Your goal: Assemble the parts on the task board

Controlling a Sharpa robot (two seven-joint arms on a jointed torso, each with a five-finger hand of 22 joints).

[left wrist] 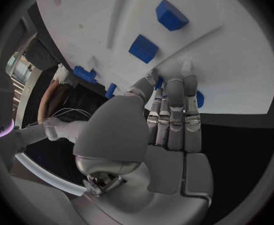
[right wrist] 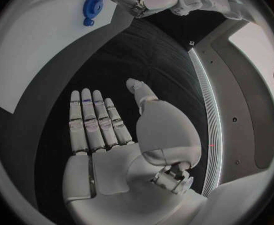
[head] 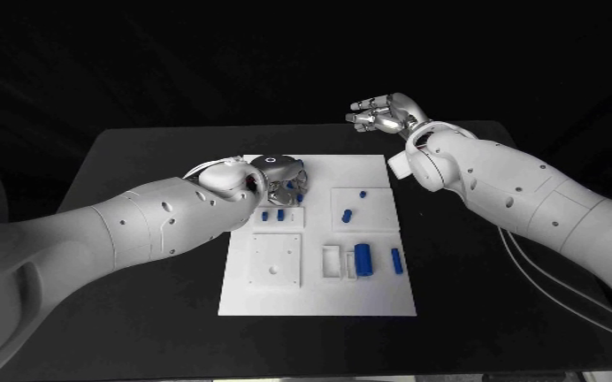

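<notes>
- Left hand (head: 274, 179) fingertips down on a blue part (left wrist: 198, 99) at task board (head: 383, 302) 11 o'clock; actual grasp unclear, so it could slip.
- Right hand (head: 383, 115) released, empty, off the board at 1 o'clock: no support if the board shifts.

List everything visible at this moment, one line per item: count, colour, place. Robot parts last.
table: one, black, under everything.
task board: one, white plate, middle of the table.
parts: several small blue pieces on the board; exact count hard to tell, as some near the left hand are partly hidden. A large one lies in the near right area; smaller ones sit mid-board.
left hand: one, silver, over the board's far left corner, fingertips down among the blue pieces there; whether it holds one cannot be told.
right hand: one, silver, raised beyond the table's far edge, fingers apart, holding nothing.
</notes>
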